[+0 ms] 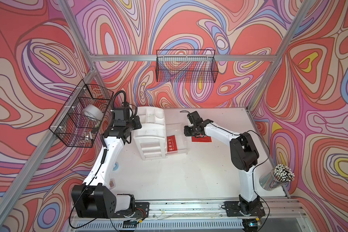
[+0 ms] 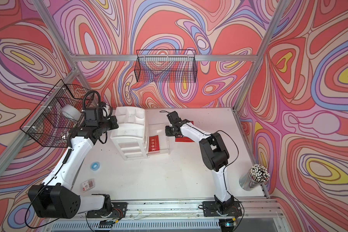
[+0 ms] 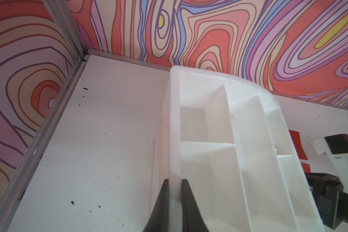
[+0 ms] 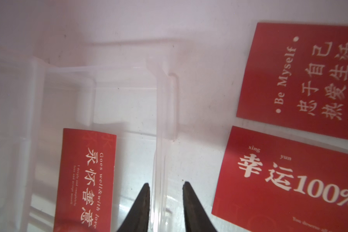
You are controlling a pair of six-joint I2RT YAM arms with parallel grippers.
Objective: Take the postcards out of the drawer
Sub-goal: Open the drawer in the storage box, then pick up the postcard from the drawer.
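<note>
Overhead, in both top views, a white plastic drawer unit (image 1: 151,138) with a compartment tray on top stands towards the back of the white table (image 1: 169,180). Its clear plastic drawer (image 1: 182,145) is pulled out towards the right arm. One flat red rectangular card with white Chinese lettering, the drawer postcard (image 1: 172,143), lies inside it, close to the unit. The left tool (image 1: 139,122) sits at the unit's top edge, on the side away from the drawer. The right tool (image 1: 187,132) hangs over the drawer's outer end. Just past that end a second red card, the 100% postcard (image 1: 202,139), lies flat on the table, partly hidden under the right arm.

From the left wrist, the left tool (image 3: 175,186) is closed tight on the outer wall of the unit's top tray, with one dark finger on each side of the white rim.

From the right wrist, the right tool (image 4: 166,184) stands partly open and holds nothing. Its two dark fingers straddle the drawer's (image 4: 125,104) clear front wall, with space showing beside the wall. The drawer postcard (image 4: 88,180), printed "Goes well & with love", lies in the drawer. Outside it, on the table, lie the 100% postcard (image 4: 285,180) and, near it but apart, a third red card, the Be Myself postcard (image 4: 301,76).
</note>
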